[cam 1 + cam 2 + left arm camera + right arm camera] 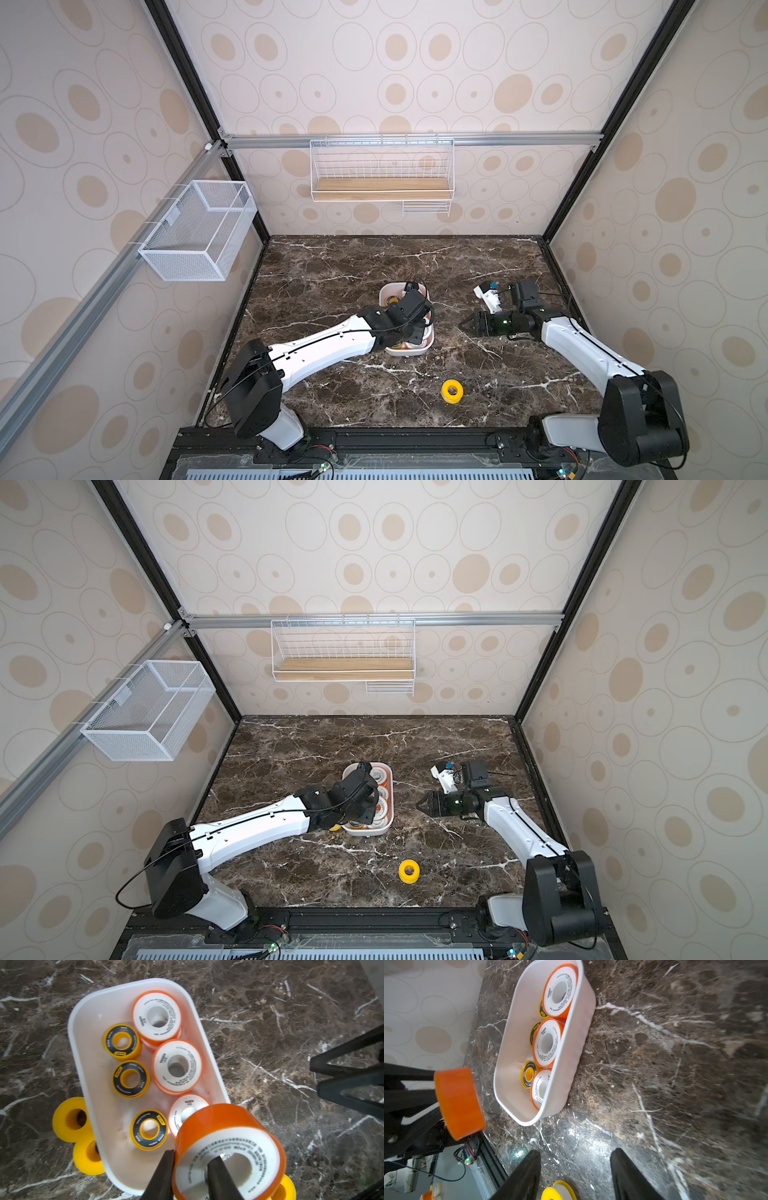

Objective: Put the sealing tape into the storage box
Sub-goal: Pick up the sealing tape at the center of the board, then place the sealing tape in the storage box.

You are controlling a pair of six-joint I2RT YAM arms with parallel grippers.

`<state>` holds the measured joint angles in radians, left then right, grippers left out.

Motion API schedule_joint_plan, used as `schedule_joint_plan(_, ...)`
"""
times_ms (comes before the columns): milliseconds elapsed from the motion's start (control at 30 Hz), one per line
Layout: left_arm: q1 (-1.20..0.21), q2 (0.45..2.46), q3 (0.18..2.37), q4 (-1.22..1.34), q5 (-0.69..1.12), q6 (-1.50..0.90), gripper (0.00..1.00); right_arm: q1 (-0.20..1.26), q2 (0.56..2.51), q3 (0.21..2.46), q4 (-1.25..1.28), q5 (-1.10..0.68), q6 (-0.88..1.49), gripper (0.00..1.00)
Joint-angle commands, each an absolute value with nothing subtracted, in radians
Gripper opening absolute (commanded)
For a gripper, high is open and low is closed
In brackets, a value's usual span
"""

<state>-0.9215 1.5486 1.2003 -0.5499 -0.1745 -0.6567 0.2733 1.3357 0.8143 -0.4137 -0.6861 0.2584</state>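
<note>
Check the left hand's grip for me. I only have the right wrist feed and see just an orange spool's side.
Observer: The left hand pinches the orange-rimmed spool through its wall: one finger outside, one in the centre hole.
Operator: Its face?
Observer: White with print, like the three white-faced spools in the storage box.
Operator: Anything behind the box's far wall?
Observer: Two plain yellow spools on the table, close beside that wall.
</note>
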Motion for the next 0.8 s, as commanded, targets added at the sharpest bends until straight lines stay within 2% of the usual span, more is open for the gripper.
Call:
schedule_joint_plan(0,-0.89,1.558,1.224,-0.599,-0.199,-0.625,0.29,0.329,1.376,0.86,-0.406,-0.765,0.229,0.58)
schedule_joint_plan(133,-0.871,1.59,1.238,-0.617,-0.199,-0.602,0.29,0.379,1.435,0.89,-0.398,-0.766,0.237,0.5)
schedule_joint_plan(767,-0.867,1.705,1.268,-0.601,-0.176,-0.57,0.29,0.461,1.607,0.958,-0.342,-0.747,0.298,0.36)
